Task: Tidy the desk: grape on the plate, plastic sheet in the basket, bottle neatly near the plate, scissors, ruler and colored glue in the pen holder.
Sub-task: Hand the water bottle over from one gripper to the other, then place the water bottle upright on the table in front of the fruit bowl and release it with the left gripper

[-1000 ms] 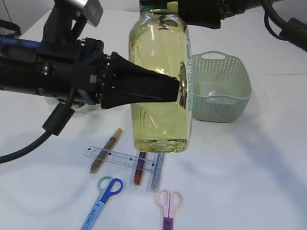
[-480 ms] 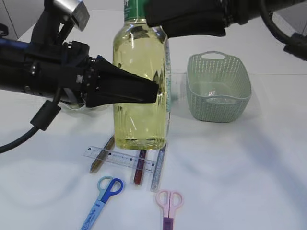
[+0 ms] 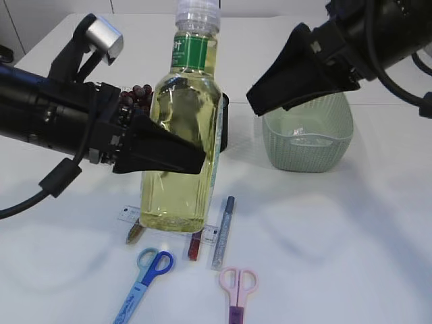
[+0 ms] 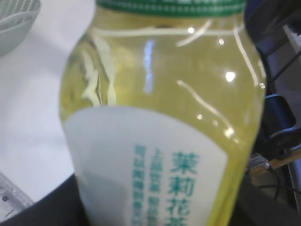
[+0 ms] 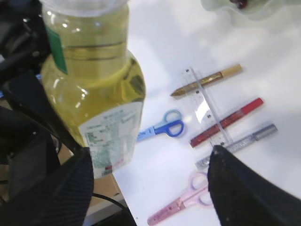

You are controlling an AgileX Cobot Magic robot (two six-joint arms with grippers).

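Bottle [image 4: 162, 117]: a white label [image 4: 150, 169] is printed with teal Chinese characters in vertical columns; in the left wrist view the large column is read as 茉莉花, cut off at the lower edge. The smaller column beside it is too blurred to be read. Green neck band [image 3: 192, 50]: white lettering is seen in the exterior view but cannot be made out. Ruler [image 5: 207, 106]: graduation marks are visible; no numerals can be read.
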